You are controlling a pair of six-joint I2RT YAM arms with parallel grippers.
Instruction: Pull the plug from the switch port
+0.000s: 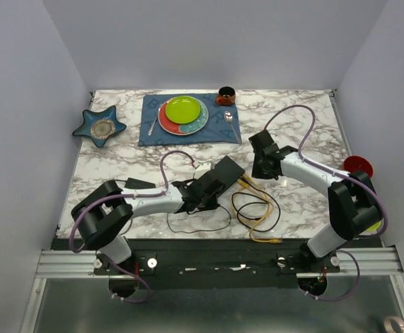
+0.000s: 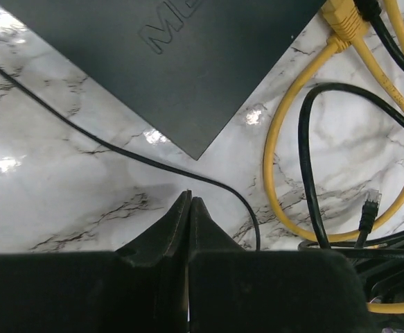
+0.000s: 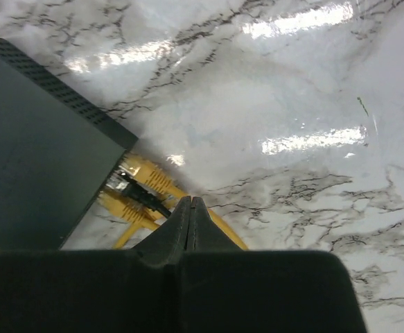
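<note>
The switch [image 1: 221,177] is a flat matte-black box lying askew at mid-table. On its right edge two yellow plugs [image 3: 148,177] and a black plug [image 3: 131,189] sit in its ports. My right gripper [image 3: 190,202] is shut with nothing in it, its tips hovering just right of those plugs, apart from them; the top view shows it [image 1: 255,173] beside the switch's right edge. My left gripper [image 2: 190,199] is also shut and empty, just off the switch's near corner [image 2: 196,149], above a thin black cord [image 2: 118,149]. A loose black plug [image 2: 371,202] lies among the cables.
Yellow cable loops [image 1: 257,211] and black cords [image 1: 195,223] sprawl in front of the switch. A small black power brick [image 1: 139,184] lies to the left. At the back are a blue mat [image 1: 226,128] with stacked plates [image 1: 182,112], an orange cup [image 1: 225,95] and a star dish [image 1: 100,126].
</note>
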